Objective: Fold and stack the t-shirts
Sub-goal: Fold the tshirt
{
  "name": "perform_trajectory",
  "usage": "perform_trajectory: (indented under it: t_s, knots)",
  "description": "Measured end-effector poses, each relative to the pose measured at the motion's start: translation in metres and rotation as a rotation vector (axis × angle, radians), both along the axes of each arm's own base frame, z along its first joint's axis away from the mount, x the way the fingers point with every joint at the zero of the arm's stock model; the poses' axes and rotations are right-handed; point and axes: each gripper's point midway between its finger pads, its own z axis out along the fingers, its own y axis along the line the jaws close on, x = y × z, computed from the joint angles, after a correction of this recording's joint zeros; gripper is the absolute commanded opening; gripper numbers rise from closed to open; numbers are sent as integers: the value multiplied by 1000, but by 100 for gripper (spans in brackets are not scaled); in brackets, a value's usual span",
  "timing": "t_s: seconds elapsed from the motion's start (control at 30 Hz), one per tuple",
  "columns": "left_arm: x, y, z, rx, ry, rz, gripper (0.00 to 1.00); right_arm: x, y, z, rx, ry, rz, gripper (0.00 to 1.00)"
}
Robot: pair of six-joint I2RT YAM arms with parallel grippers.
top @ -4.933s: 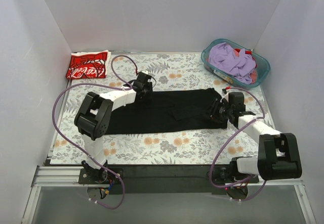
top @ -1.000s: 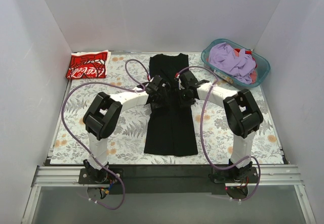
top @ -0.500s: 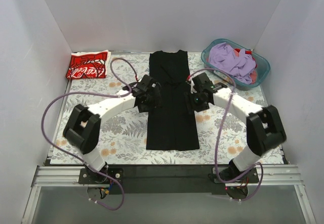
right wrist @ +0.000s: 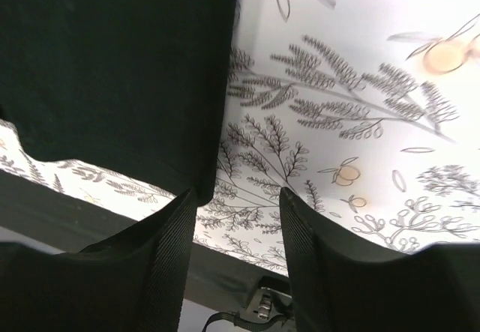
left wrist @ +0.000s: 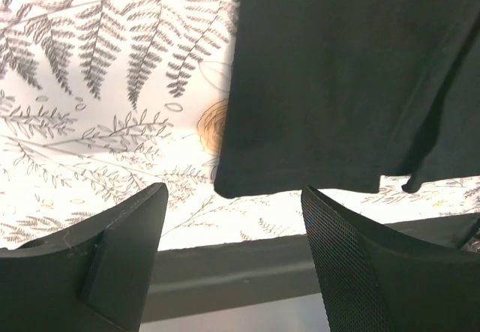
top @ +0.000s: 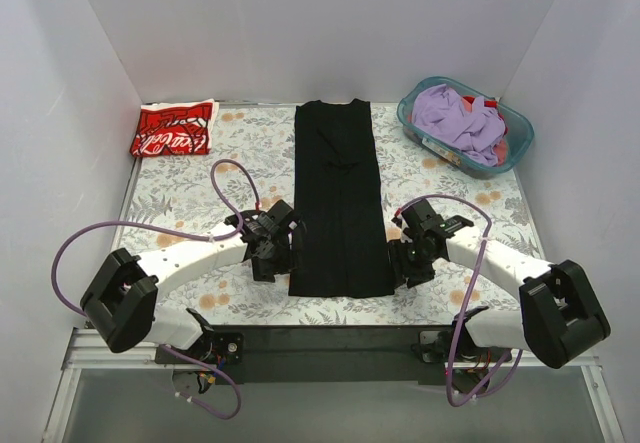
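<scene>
White walls [top: 300, 33] stand on three sides – at the back, on the left and on the right. They are plain and bright, and the light is soft and even. The table has a cloth [top: 180, 203] with grey ferns, leaves and little orange flowers on it. At the near edge runs a black strip [top: 320, 338], then a silver metal rail [top: 120, 348]. Below that is a flat grey floor [top: 320, 413].

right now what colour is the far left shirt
The t-shirt is red with white print, clearest in the top view.
</scene>
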Motion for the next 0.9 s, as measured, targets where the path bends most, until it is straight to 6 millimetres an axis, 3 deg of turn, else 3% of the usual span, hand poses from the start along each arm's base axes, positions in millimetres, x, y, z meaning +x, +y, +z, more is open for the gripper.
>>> perform_trajectory:
  t_s: [0.13,0.43,0.63,0.73,0.87,0.9]
  knots:
    - [-4,1,-2,4,23,6,70,-9,3,-7,24,41,-5,50]
    - [-8,-1,-10,16,57,2,68,-2,16,-6,86,25,-8,49]
    - [-11,-6,-13,-1,86,-7,67,-4,23,-8,108,48,-2,41]
    - [-12,-10,-14,-16,97,-9,67,-6,25,-9,113,61,-2,29]
    - [-13,-13,-17,-22,111,-11,67,-8,27,-12,114,76,6,6]
    - [-13,-13,-18,-21,116,-10,67,-8,28,-12,114,75,9,4]
